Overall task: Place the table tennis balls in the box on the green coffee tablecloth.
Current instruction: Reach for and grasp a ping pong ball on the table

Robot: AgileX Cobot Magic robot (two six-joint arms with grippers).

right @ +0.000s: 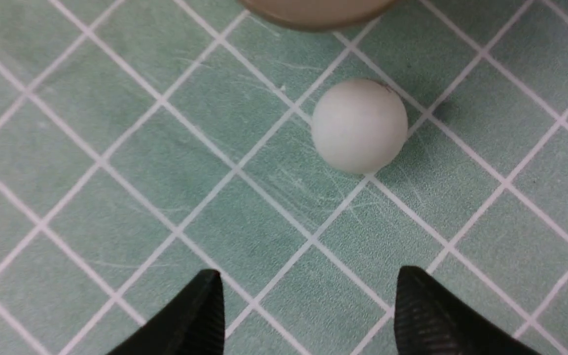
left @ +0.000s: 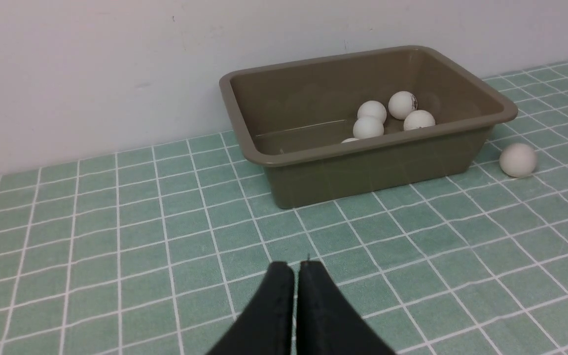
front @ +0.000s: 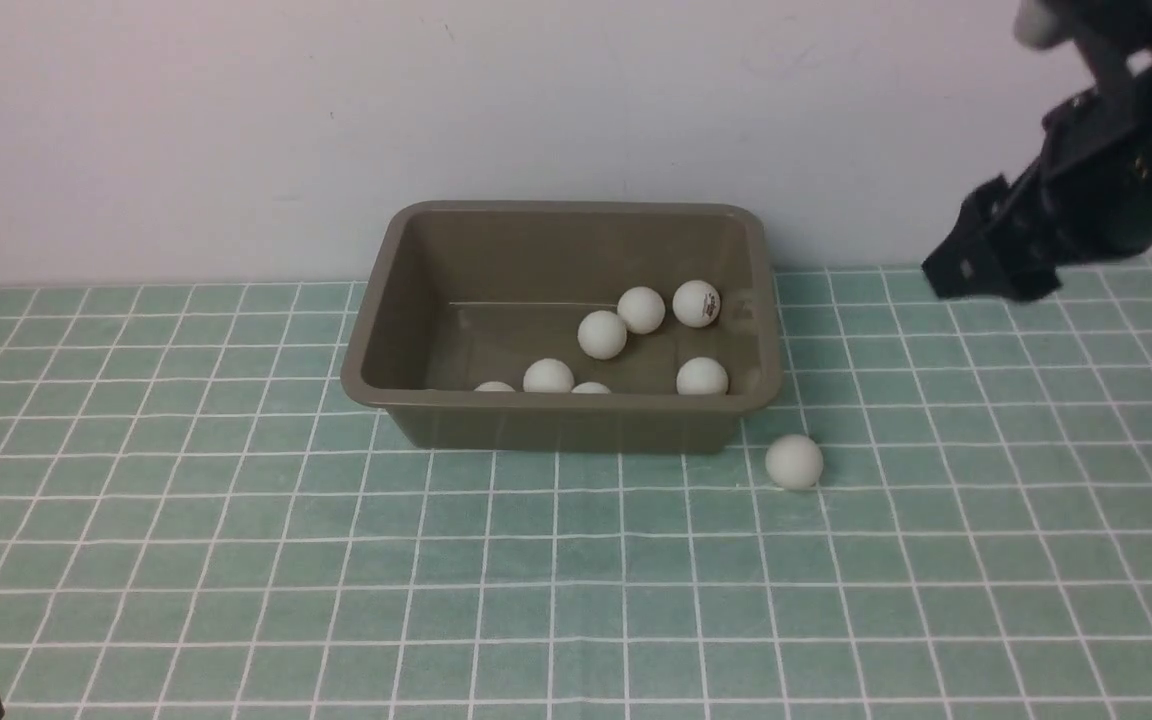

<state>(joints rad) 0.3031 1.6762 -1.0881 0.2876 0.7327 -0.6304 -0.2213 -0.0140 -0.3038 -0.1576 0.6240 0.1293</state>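
My right gripper (right: 308,305) hangs spread wide and empty above the green coffee tablecloth (front: 236,560), its two black fingertips (right: 190,315) well apart with bare cloth between them. In the front view my right arm (front: 1086,190) reaches in from the upper right, raised off the cloth and angled down toward the left, its tip to the right of the box (front: 561,415) and apart from it. Through the wrist camera I look almost straight down on one loose ball (right: 359,125), which lies on the cloth ahead of my open fingertips, not touched by them. That ball (front: 794,461) sits just beside the near right corner of the box, close to it but outside it.

My left gripper (left: 296,276) is pressed closed with nothing in it, high over the cloth at the near left, and only a dark edge of it shows at the bottom left corner of the front view. It points toward the box from well short of it.

The box stands at the far middle of the cloth, close to the wall. Inside it I count seven table tennis balls (front: 602,334), gathered toward its right and near side; one at the far right carries a dark logo.
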